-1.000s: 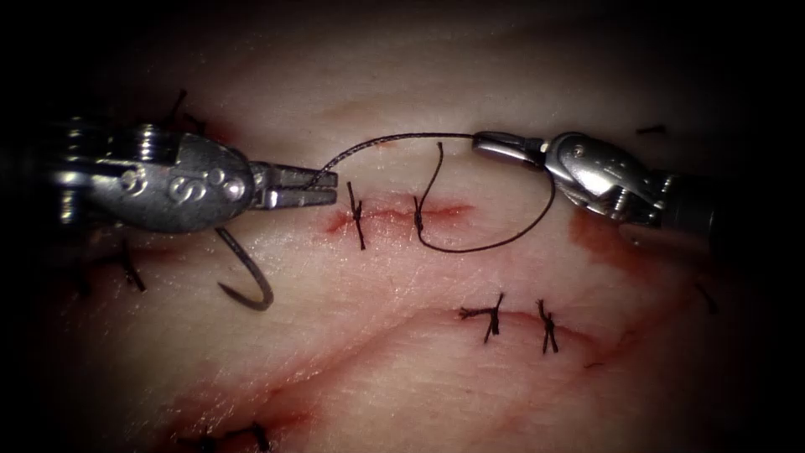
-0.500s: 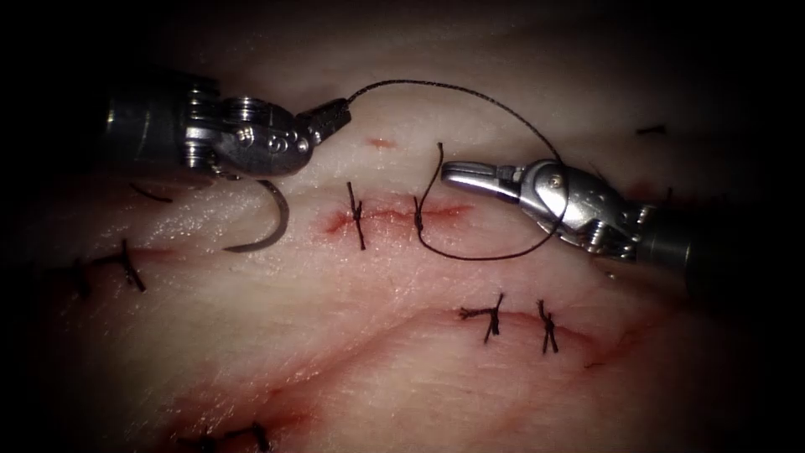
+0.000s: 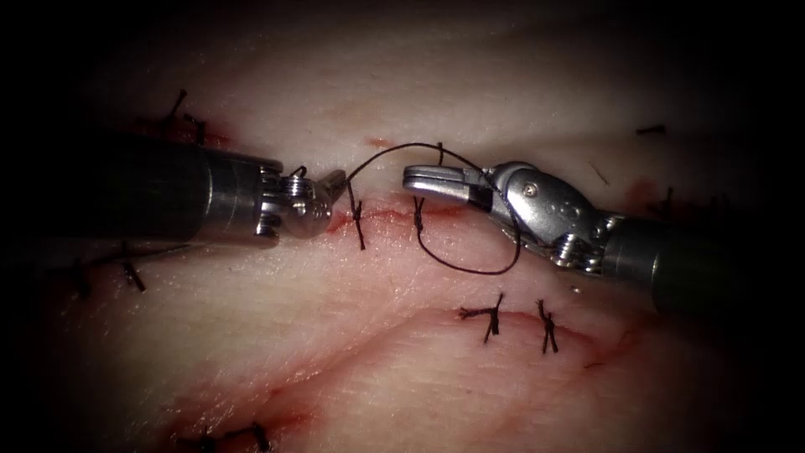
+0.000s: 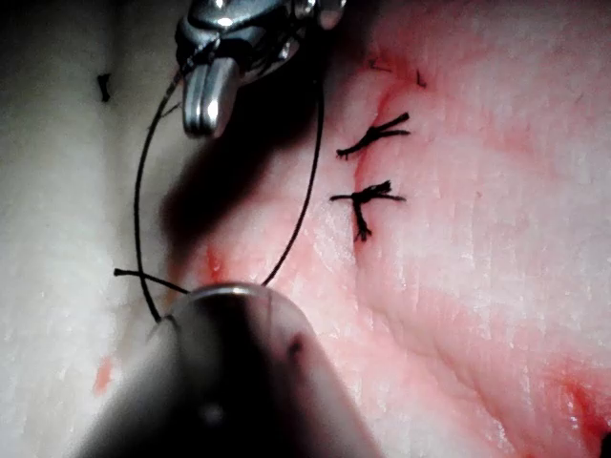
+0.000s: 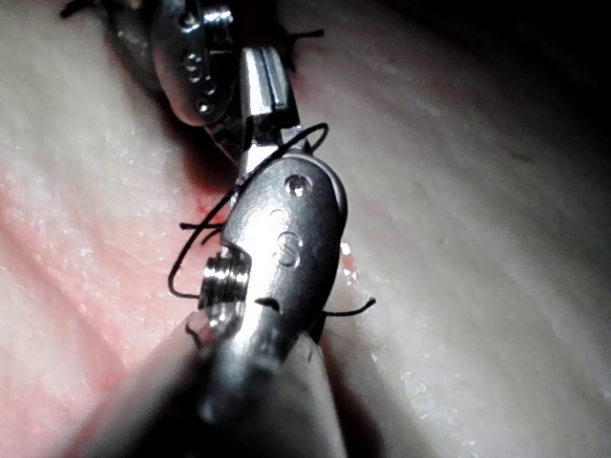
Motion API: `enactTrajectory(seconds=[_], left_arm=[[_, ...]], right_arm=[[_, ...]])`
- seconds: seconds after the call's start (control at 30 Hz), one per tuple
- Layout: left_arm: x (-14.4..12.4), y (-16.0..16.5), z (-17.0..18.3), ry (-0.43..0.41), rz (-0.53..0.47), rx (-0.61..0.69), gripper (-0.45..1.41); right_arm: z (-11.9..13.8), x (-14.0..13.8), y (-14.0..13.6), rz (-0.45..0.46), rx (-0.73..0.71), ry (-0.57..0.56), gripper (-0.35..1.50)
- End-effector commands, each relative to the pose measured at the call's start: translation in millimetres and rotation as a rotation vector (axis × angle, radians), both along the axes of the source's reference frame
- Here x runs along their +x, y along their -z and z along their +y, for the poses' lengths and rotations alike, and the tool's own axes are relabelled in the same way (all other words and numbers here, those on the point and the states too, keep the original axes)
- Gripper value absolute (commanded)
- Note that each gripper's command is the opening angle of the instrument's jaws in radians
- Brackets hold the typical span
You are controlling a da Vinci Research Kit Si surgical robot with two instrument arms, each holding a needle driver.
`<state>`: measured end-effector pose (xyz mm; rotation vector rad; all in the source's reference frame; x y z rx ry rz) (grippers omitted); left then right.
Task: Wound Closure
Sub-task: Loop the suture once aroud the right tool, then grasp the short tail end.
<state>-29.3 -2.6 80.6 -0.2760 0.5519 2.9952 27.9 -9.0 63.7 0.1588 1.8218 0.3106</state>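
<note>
The left arm's steel tool is pinching the thin dark thread in its closed fingers, just left of the red cut in the pale pink tissue. The right arm's silver tool is hovering over the cut with fingers closed – holding nothing – while the thread is looping around it. The curved needle is hidden, so I cannot tell where it is lying.

The endoscope looks down from above-front; both wrist views sit close, sharing the looped thread.

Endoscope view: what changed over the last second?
The left tool swung up, then came back beside the cut, holding the thread throughout. The right tool released the thread and advanced left; the thread now loops around it. The loop shrank. The tied stitches on the tissue stayed put.
</note>
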Motion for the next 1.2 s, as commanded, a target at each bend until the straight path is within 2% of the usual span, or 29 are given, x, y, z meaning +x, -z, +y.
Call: enactTrajectory(seconds=[0.03, 0.23, 0.3, 0.37, 0.43, 0.47, 0.53, 0.57, 0.63, 1.0, 1.1, 1.2], left_arm=[[-0.9, 0.0, -0.2, -0.003, -0.003, 0.004, -0.45], [-1.4, 2.1, -2.7, -0.007, -0.011, 0.029, -0.45], [-1.5, 3.3, -3.9, 0.000, -0.013, 0.038, -0.45], [-1.5, 4.1, -4.6, -0.006, -0.011, 0.041, -0.45], [-1.7, 4.8, -5.2, -0.009, -0.017, 0.047, -0.45], [-1.8, 5.4, -5.6, -0.007, -0.020, 0.052, -0.45], [-1.9, 6.1, -5.9, -0.008, -0.017, 0.056, -0.45], [-1.9, 6.9, -6.0, -0.012, -0.015, 0.061, -0.45], [-1.7, 7.8, -6.1, -0.011, -0.017, 0.067, -0.45], [-0.3, 10.7, -6.2, -0.009, -0.044, 0.050, -0.45], [-0.4, 11.2, -6.4, -0.006, -0.042, 0.052, -0.45], [-0.5, 11.1, -6.3, -0.005, -0.041, 0.052, -0.45]], right_arm=[[1.1, 1.4, -0.2, -0.033, 0.009, -0.035, -0.35], [1.5, 2.1, -1.3, -0.265, 0.145, -0.198, -0.35], [1.7, 1.7, -1.9, -0.353, 0.171, -0.260, -0.15], [1.8, 1.3, -2.5, -0.384, 0.212, -0.290, -0.11], [2.0, 1.0, -3.2, -0.413, 0.239, -0.318, 0.05], [2.0, 0.9, -4.1, -0.446, 0.293, -0.337, 0.21], [1.9, 0.8, -4.9, -0.481, 0.317, -0.345, 0.24], [1.9, 0.7, -5.9, -0.531, 0.348, -0.356, 0.31], [1.7, 0.5, -7.5, -0.587, 0.391, -0.355, 0.31], [1.2, -0.4, -12.9, -0.695, 0.499, -0.371, 0.58], [1.2, -0.5, -14.0, -0.734, 0.532, -0.400, 0.91], [1.3, -0.2, -14.8, -0.729, 0.583, -0.407, 0.93]])
